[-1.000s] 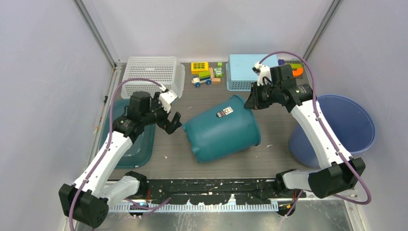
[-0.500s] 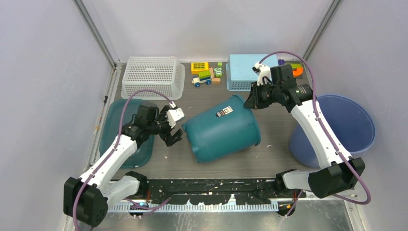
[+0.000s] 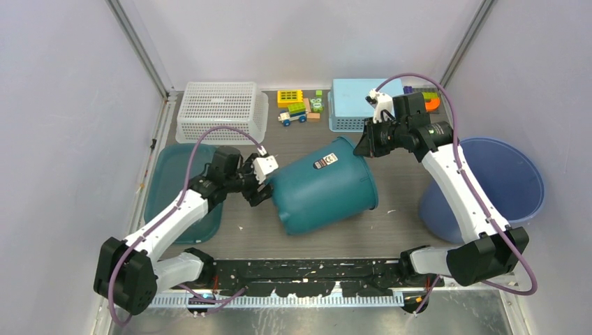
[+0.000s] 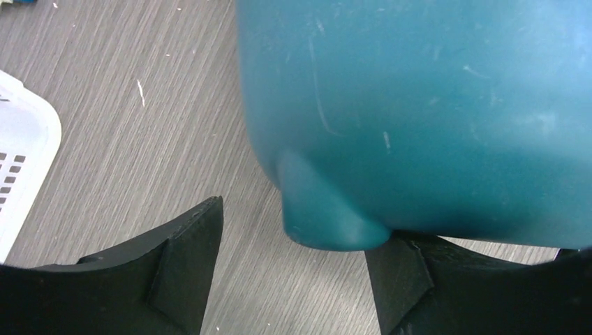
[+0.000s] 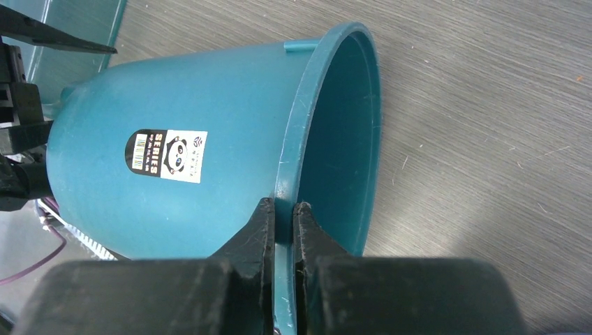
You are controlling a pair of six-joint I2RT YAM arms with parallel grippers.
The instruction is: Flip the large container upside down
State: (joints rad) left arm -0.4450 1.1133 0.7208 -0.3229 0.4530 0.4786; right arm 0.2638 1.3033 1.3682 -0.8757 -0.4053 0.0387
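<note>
- Currently, top view: large teal plastic bucket (image 3: pixel 321 188) lies on its side on grey wood-grain table (image 3: pixel 391 234).
- Left wrist: left gripper (image 4: pixel 293 225) jaws wide, straddling bucket's base foot.
- Right wrist: right gripper (image 5: pixel 283 204) pinched tight on bucket rim.

Large container (image 3: pixel 322 187) on its side between tray (image 3: pixel 164 178), left, and bucket (image 3: pixel 513 178), right.

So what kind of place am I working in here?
Probably an enclosed robot test cell, not a home: blank panel walls on aluminium posts, a wood-grain tabletop, and staged props such as the teal bucket, toy blocks and white basket.
</note>
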